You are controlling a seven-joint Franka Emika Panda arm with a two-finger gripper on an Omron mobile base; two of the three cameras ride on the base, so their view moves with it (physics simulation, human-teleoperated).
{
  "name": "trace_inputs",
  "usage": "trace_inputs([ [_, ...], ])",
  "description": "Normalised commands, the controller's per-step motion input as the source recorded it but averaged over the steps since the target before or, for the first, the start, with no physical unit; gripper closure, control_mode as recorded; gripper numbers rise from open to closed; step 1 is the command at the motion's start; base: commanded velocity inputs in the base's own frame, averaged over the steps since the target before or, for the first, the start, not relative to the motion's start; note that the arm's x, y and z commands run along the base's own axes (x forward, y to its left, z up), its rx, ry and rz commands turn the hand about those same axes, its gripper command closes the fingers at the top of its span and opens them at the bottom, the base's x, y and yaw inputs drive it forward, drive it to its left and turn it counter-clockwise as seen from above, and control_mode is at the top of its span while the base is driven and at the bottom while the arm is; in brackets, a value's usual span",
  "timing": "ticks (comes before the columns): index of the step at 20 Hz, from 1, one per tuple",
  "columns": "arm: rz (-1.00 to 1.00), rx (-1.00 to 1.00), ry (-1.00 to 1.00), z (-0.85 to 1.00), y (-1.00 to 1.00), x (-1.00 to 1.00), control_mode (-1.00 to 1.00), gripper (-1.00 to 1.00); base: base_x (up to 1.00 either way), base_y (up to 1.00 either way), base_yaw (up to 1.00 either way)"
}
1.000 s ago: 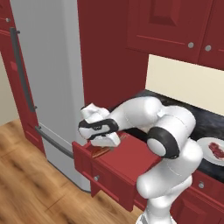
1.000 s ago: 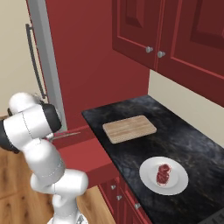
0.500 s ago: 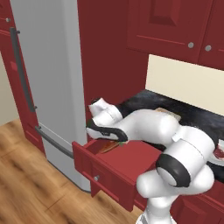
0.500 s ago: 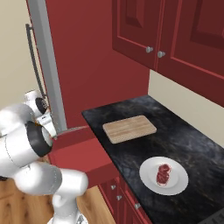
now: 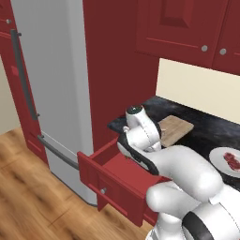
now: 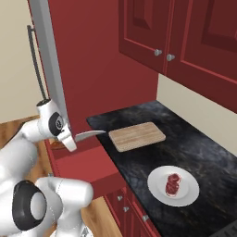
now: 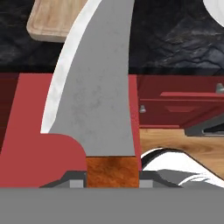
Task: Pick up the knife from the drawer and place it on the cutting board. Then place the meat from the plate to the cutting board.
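Knife (image 7: 94, 87) sits clamped by its brown handle in the gripper (image 7: 111, 177), blade pointing ahead so it leads toward the counter; below it the drawer (image 5: 110, 180) hangs open, emptied; beyond lies the board (image 6: 136, 136), bare for the blade; farther off, meat (image 6: 172, 184) waits on the plate (image 6: 187, 194).

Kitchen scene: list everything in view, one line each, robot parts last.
knife: one, silver-grey blade, reddish-brown handle, held above the open drawer, tip toward the cutting board
drawer: one, dark red, pulled open beside the counter
cutting board: one, light tan, on the black counter
plate: one, white, on the counter nearer the camera than the board
meat: one, red, on the plate
fridge: one, grey, left of the drawer
upper cabinets: dark red, above the counter
claw: one, dark, shut on the knife handle
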Motion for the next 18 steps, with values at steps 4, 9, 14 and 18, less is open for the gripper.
trace_inputs([
  [4,0.10,0.08,-0.16,0.31,-0.32,0.03,-1.00,1.00,0.00,0.00,0.00],
  [9,0.10,0.05,-0.01,0.07,-0.36,0.11,-1.00,1.00,0.00,0.00,0.00],
  [14,0.00,0.03,0.01,0.01,-0.42,0.16,-1.00,1.00,0.00,0.00,0.00],
  [18,0.00,0.04,0.01,0.11,-0.53,0.27,-1.00,1.00,0.00,0.00,0.00],
])
